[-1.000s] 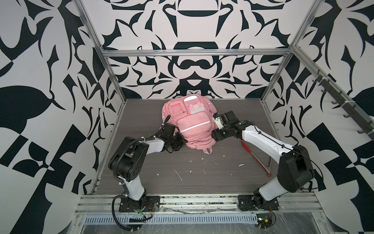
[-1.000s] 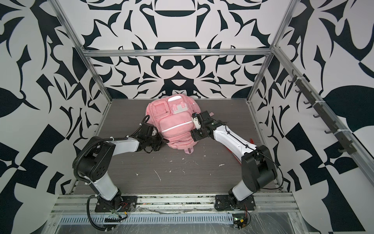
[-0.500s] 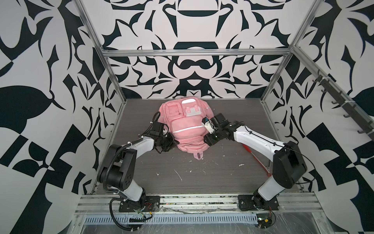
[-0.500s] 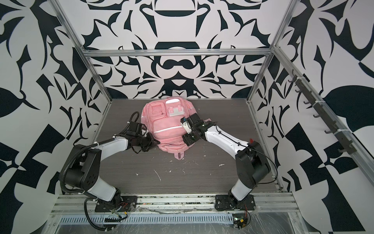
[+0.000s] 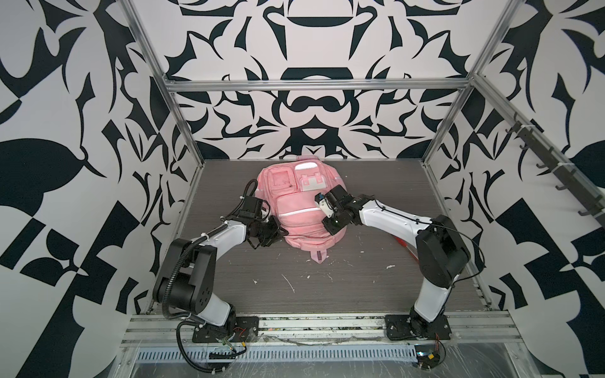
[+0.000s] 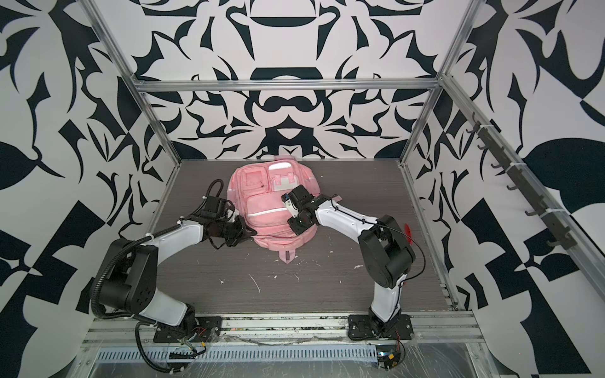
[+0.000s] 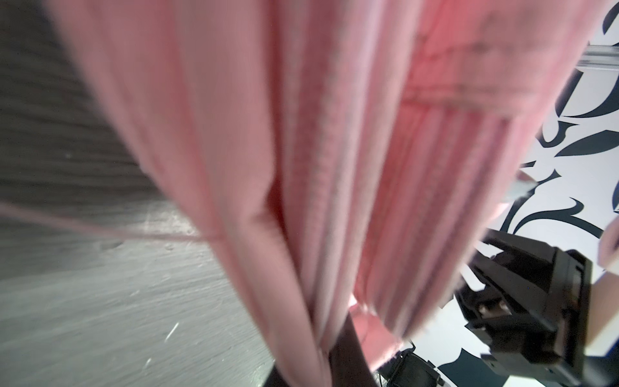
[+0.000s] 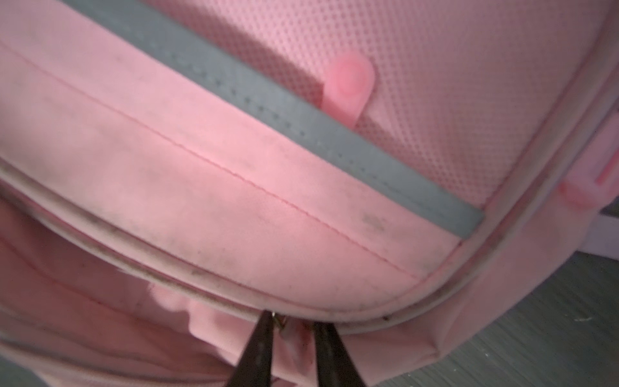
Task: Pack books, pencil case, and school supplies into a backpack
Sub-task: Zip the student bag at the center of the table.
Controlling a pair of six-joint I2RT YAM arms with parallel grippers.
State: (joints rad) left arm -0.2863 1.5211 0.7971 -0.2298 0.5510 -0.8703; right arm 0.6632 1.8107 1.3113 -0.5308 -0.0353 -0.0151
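Note:
The pink backpack (image 5: 302, 209) (image 6: 271, 209) lies front-up at the back middle of the table in both top views. My left gripper (image 5: 278, 234) (image 6: 250, 233) is at its lower left edge. In the left wrist view it (image 7: 331, 338) is shut on a fold of the backpack's pink fabric (image 7: 301, 134). My right gripper (image 5: 330, 229) (image 6: 296, 229) is at the lower right edge. The right wrist view shows it (image 8: 291, 326) closing on the pink zipper pull (image 8: 296, 338) under the backpack's seam (image 8: 234, 201). Books, pencil case and school supplies are out of view.
A thin red object (image 5: 404, 245) (image 6: 407, 229) lies on the table behind the right arm. White scuffs and flecks (image 5: 288, 283) mark the grey tabletop in front. Patterned walls and aluminium posts (image 5: 183, 131) close in the sides and back.
The right gripper slid along the backpack's right side toward its near end and began closing on the zipper pull. The backpack turned to lie straighter. The left gripper kept its hold.

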